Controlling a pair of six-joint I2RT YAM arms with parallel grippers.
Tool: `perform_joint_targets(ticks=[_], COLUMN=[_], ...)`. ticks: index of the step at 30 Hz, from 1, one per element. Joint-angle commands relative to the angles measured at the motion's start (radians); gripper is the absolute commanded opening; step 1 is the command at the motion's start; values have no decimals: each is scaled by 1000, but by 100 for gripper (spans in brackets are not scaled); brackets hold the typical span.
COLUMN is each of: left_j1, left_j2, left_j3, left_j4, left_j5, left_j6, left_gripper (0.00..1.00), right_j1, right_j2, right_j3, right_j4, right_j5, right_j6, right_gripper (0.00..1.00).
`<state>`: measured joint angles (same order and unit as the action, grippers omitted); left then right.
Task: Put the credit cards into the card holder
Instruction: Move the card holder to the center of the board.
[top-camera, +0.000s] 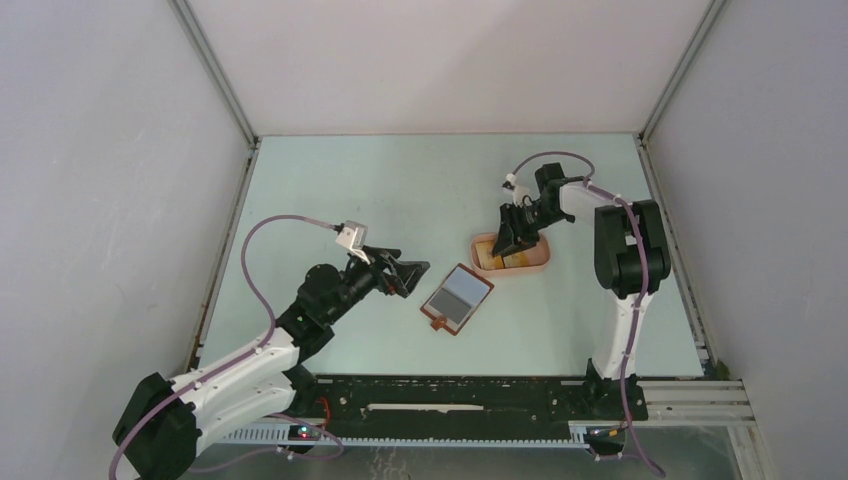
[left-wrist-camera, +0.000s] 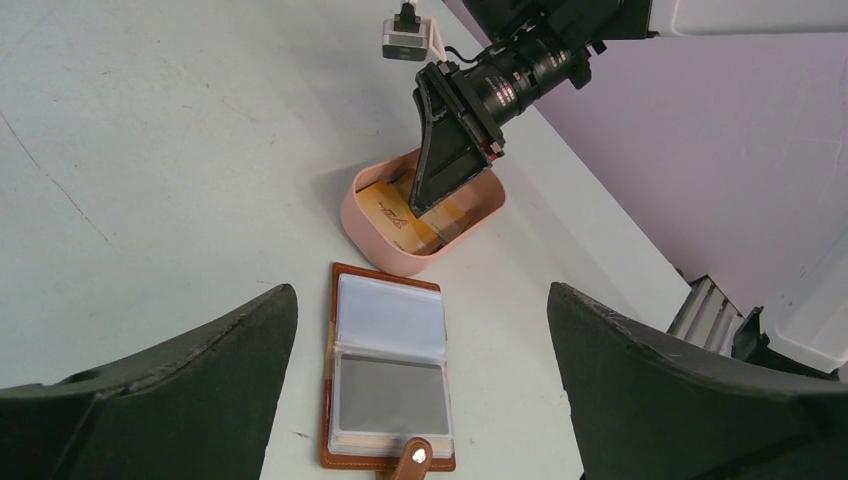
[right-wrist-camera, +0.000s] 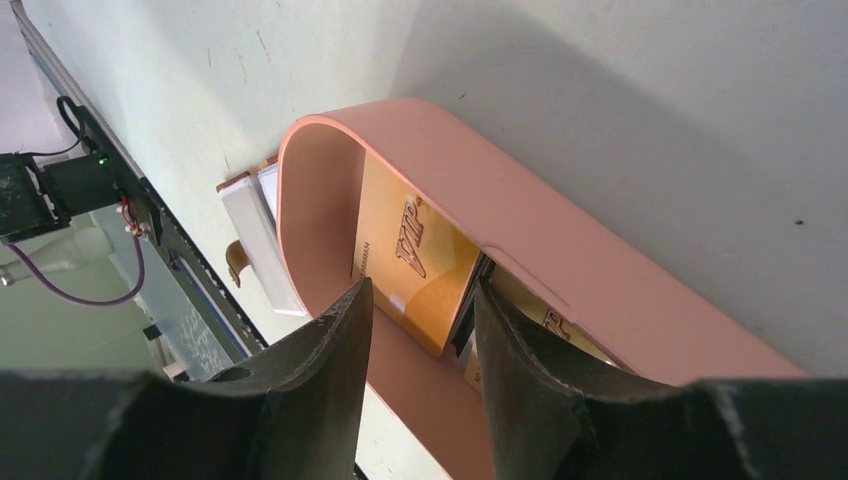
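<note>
The card holder (top-camera: 458, 298) lies open on the table, brown leather with clear sleeves, and a grey card (left-wrist-camera: 390, 395) shows in its near sleeve. My left gripper (top-camera: 415, 275) hovers just left of the card holder (left-wrist-camera: 388, 375), open wide and empty. My right gripper (top-camera: 505, 245) reaches down into the pink tray (top-camera: 540, 262). Its part-open fingers (right-wrist-camera: 345, 330) are at a yellow credit card (right-wrist-camera: 410, 250) marked VIP, which is tilted up. Under that card lie more yellow credit cards (right-wrist-camera: 540, 315).
The pink tray (left-wrist-camera: 360, 215) sits just beyond the card holder, nearly touching its far edge. The right arm's base column (top-camera: 625, 250) stands to the right of the tray. The enclosure's walls border the table on the left, back and right.
</note>
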<state>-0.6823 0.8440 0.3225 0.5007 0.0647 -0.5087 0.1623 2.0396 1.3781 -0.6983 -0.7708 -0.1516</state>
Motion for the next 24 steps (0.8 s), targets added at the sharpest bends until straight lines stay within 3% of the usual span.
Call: perform_joint_targets(ticks=[1, 24], left_j1=[7, 7], left_j2=[-3, 22], left_j3=[-5, 7], left_j4=[41, 50], left_j5=[15, 24], left_j6=[-10, -20], left_gripper=[99, 99], right_j1=[13, 39], right_j2=[23, 46], right_j3=[30, 38], right_j4=[2, 1], right_j5=[-47, -294], right_j6=[4, 51], right_gripper=[50, 42])
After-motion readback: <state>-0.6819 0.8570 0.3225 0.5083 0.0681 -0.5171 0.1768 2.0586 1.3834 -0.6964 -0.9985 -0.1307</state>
